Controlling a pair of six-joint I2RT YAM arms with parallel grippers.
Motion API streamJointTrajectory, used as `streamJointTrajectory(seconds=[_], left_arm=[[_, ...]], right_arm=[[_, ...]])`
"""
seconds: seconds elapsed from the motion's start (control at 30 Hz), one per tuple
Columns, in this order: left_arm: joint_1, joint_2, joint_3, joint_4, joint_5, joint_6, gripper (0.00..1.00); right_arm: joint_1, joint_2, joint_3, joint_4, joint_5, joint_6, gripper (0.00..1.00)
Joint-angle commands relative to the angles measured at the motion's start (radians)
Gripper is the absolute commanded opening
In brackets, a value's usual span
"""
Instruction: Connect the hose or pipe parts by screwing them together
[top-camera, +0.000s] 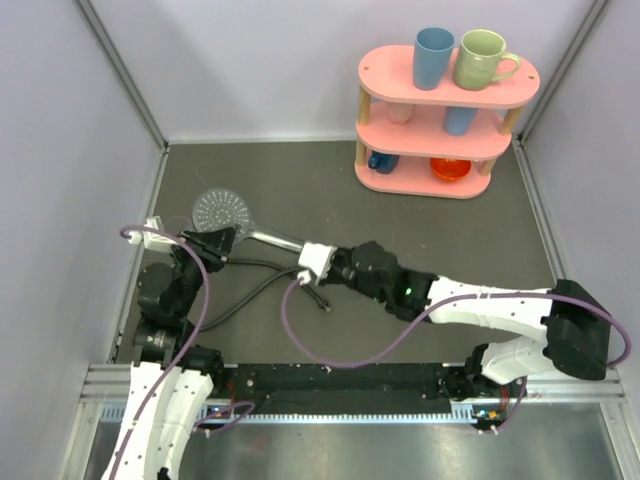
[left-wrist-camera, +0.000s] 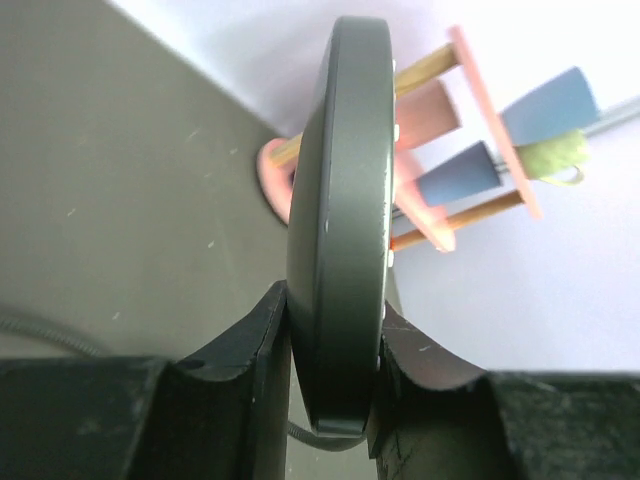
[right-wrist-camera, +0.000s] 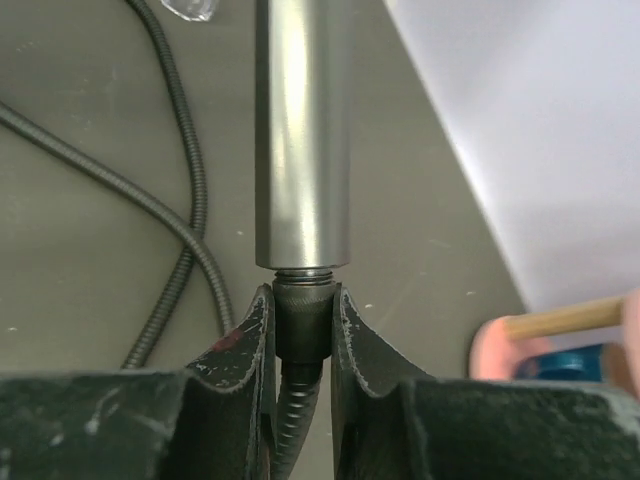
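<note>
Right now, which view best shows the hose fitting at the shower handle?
Right wrist: the end fitting sits close up in the right gripper, butted against the threaded end of the shower handle. Top external: that gripper covers the joint; only the hose shows. Left wrist: no fitting, just the shower head edge-on in the left gripper.

No text, label, brand mark, number or sign can be read in any view. The shower head, the hose fitting, the pink rack, the blue mug and the green mug show plain, unmarked surfaces.
</note>
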Motion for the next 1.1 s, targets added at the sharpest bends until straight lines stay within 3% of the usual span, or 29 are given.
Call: streamJointTrajectory(seconds=[0.0, 0.1, 0.3, 0.5, 0.57, 0.6, 0.7, 0.77, 0.93, 1.07], left_arm=[[-0.015, -0.007, -0.149, 0.579, 0.315, 0.069, 0.0], [-0.015, 0.05, -0.153, 0.605, 0.389, 0.101, 0.0], [-0.017, 0.095, -0.208, 0.766, 0.445, 0.138, 0.0], [-0.015, 0.119, -0.289, 0.892, 0.474, 0.097, 0.0], [-0.015, 0.112, -0.281, 0.839, 0.446, 0.104, 0.0], [-0.015, 0.106, -0.274, 0.806, 0.425, 0.11, 0.0], [-0.015, 0.083, -0.228, 0.607, 0.287, 0.089, 0.0], [-0.015, 0.089, -0.17, 0.442, 0.227, 0.066, 0.0], [-0.018, 0.148, -0.01, 0.165, 0.132, 0.003, 0.0], [-0.017, 0.207, 0.122, -0.051, 0.055, -0.05, 0.0]], right_arm=[[-0.183, -0.061, 0.12, -0.066, -0.535, 0.395, 0.0], [-0.31, -0.048, 0.136, -0.091, -0.839, 0.497, 0.0], [-0.427, 0.061, 0.242, -0.255, -1.187, 0.573, 0.0], [-0.462, 0.097, 0.25, -0.234, -1.278, 0.661, 0.0], [-0.47, 0.091, 0.245, -0.237, -1.233, 0.681, 0.12], [-0.47, 0.074, 0.238, -0.255, -1.164, 0.673, 0.29], [-0.47, 0.032, 0.184, -0.24, -1.035, 0.658, 0.53], [-0.467, -0.02, 0.14, -0.198, -0.978, 0.655, 0.59], [-0.383, -0.138, 0.023, -0.131, -0.615, 0.552, 0.66], [-0.179, -0.179, -0.02, -0.119, -0.254, 0.311, 0.68]])
